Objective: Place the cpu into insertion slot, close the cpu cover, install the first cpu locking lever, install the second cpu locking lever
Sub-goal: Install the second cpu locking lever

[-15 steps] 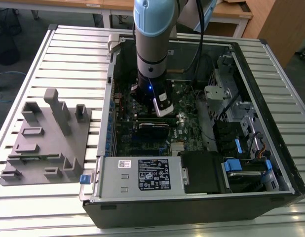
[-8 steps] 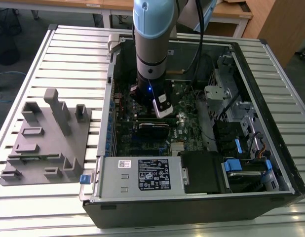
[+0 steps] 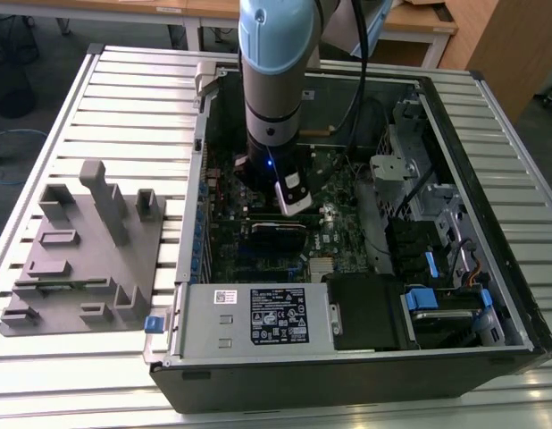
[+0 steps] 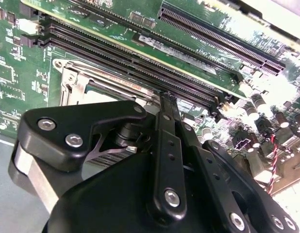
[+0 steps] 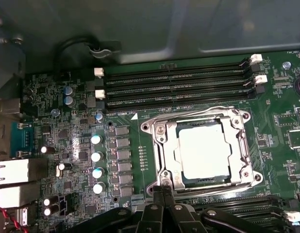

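open black computer case (image 3: 365, 349) lying on slatted metal table (image 3: 124, 107). inside, green circuit board (image 5: 67, 145). silvery square cpu cover (image 5: 240, 145) closed over dull silver-grey cpu (image 5: 204, 148), seated in its slot. black pincer (image 5: 165, 187) clenched, tips at cover's edge.
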